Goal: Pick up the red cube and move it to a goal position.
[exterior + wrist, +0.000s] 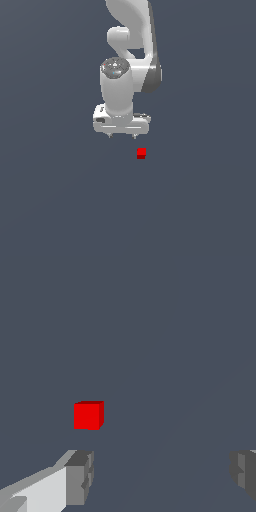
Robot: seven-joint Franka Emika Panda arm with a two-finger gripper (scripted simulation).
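The red cube (pixel 141 153) is a tiny bright red block on the dark grey floor, just below and to the exterior view's right of my white gripper (pixel 122 136). The gripper hangs above the floor with its two short fingertips spread wide apart and nothing between them. In the wrist view the red cube (pixel 88 415) lies ahead of the gripper (pixel 162 478), in line with one grey finger pad (pixel 80 477) rather than with the gap. The other pad (pixel 245 472) shows at the frame's edge. The gripper is open and apart from the cube.
The white arm (pixel 131 45) rises behind the gripper. The floor (pixel 60 200) is a plain dark grey surface with no other objects in view.
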